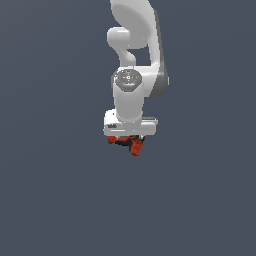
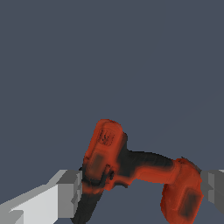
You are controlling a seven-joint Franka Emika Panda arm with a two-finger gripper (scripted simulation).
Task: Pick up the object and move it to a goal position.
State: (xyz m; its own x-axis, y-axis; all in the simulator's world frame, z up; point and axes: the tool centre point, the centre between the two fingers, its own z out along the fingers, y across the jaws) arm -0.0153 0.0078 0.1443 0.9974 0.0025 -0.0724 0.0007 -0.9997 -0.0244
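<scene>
Grey-blue and featureless, the ground (image 1: 50, 200) filled both views, and we could find no edge or corner of it to place things by. Against it, in the exterior view, the white arm (image 1: 132, 60) hung straight down from the top of the picture, its wrist vertical and its broad white gripper (image 1: 129, 139) pointing down. Only there did we see the arm's pose; the drill (image 1: 131, 143) showed merely as a small red-orange and black lump just under the gripper, narrower than it.

The wrist view gave us the drill's shape instead: an L-shaped body (image 2: 131, 168), with a black grip joining the motor housing to the blocky base. A grey finger (image 2: 70, 192) stood on one side of it and another (image 2: 212, 186) on the opposite side, so we read the jaws as wide open, not clamped on the drill. We saw no containers.
</scene>
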